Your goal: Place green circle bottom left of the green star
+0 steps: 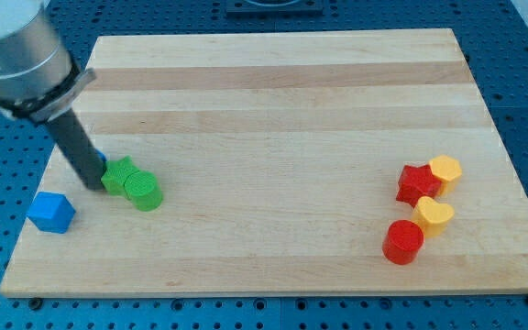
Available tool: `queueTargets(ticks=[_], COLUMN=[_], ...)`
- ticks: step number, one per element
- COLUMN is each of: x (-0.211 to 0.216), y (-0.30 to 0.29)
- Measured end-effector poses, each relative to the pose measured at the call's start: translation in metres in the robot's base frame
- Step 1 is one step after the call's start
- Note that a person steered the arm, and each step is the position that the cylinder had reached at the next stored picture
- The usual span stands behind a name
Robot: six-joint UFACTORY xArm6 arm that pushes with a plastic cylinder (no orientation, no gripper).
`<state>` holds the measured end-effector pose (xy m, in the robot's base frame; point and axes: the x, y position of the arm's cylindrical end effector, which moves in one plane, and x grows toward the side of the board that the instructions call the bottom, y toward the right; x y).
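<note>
The green star point(118, 174) lies at the view's left on the wooden board point(273, 101). The green circle point(143, 192) touches it at its lower right. My tip point(95, 186) is at the end of the dark rod, just left of the green star and touching or nearly touching it. A small blue piece point(102, 160) shows behind the rod, mostly hidden.
A blue cube point(51, 213) lies at the lower left near the board's edge. At the right are a red star point(418, 183), a yellow hexagon point(445, 170), a yellow heart point(434, 215) and a red circle point(403, 242).
</note>
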<state>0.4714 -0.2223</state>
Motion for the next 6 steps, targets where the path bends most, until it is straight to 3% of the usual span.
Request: queueTargets(ticks=[1, 2, 3, 4, 6], x=[-0.070, -0.062, 0.010, 0.041, 0.042], y=[-0.005, 0.074, 0.113, 0.111, 0.044])
